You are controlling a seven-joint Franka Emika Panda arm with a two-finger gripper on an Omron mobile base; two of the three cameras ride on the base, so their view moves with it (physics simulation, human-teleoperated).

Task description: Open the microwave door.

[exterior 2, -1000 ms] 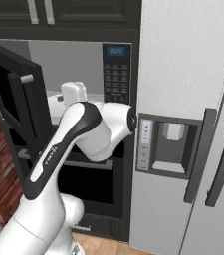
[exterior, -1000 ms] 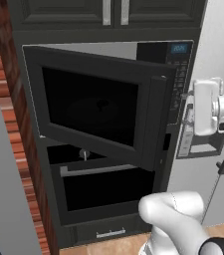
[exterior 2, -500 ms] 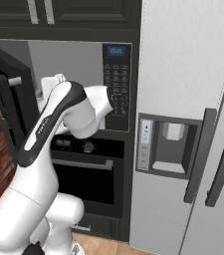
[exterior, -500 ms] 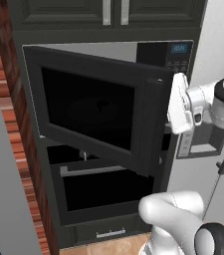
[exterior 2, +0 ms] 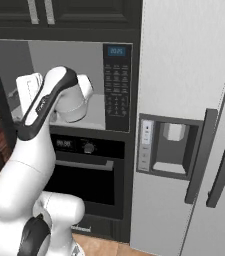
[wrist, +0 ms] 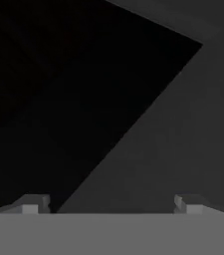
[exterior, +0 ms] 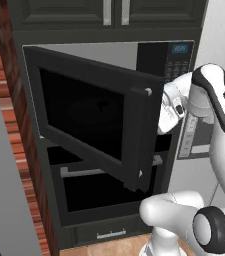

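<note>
Microwave door [exterior: 91, 117]: swung well out from the microwave [exterior 2: 84, 82], hinged at its left. Gripper [wrist: 108, 204]: fingers spread wide, gripping nothing, set behind the door's handle edge (likely to push it wider).

Two fingers [wrist: 31, 204] stand well apart, facing the microwave door [wrist: 148, 164] and its dark glass window [wrist: 68, 89].

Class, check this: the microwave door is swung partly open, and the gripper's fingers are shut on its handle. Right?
Not quite. The microwave door is partly open, but the gripper holds nothing: the hand view shows its fingertips spread apart, with only the door's inner face beyond them.
</note>
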